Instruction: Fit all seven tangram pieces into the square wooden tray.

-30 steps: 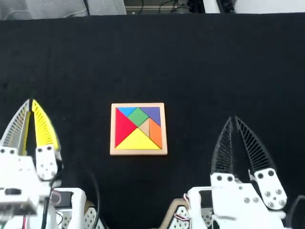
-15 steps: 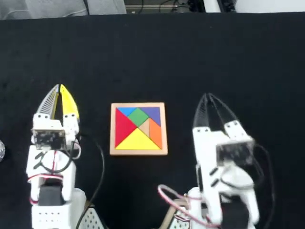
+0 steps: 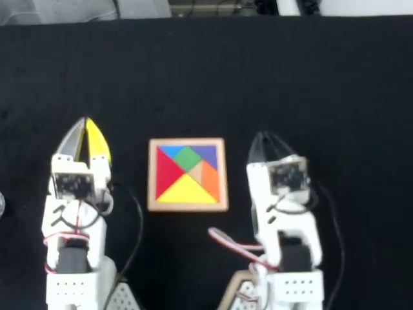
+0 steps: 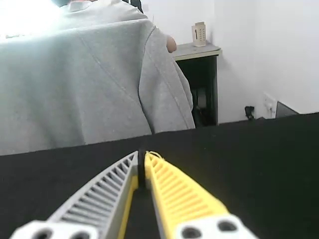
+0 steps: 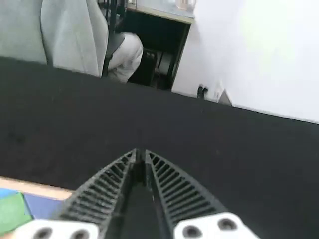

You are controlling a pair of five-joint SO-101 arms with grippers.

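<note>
Here we go: my left gripper [image 3: 84, 123] is clenched, one ribbed grey finger [image 4: 99, 191] and one ribbed yellow finger [image 4: 174, 191] tapering to tips that meet. There is only a thin dark seam between them, and they grip nothing and touch nothing.

Same story on the right gripper [image 3: 263, 137]. Its two black fingers [image 5: 99, 194], latticed like little trusses, are pinched tip to tip and empty, over the matte black cloth [image 3: 322, 77].

Between my two sets of fingers lies the tray [image 3: 187, 207], a square of pale wood with a raised rim, flat on the cloth. It sits just beside the right fingers and a little farther from the left ones, touching neither.

Inside it, seven smooth flat pieces sit flush, edge to edge:
- The red triangle [image 3: 166, 173] is on the side nearer my left fingers.
- The yellow triangle [image 3: 187, 190] runs along the edge nearest my bases.
- The blue triangle [image 3: 170, 150], green square [image 3: 187, 157] and purple piece [image 3: 208, 154] line the far edge.
- The orange piece [image 3: 210, 177] is on the side nearer my right fingers.
- The small tan triangle [image 3: 195, 172] is in the middle.

From my right wrist, a corner of the wooden rim [image 5: 30, 185] peeks in beside the black fingers, with purple and green just inside it.
</note>
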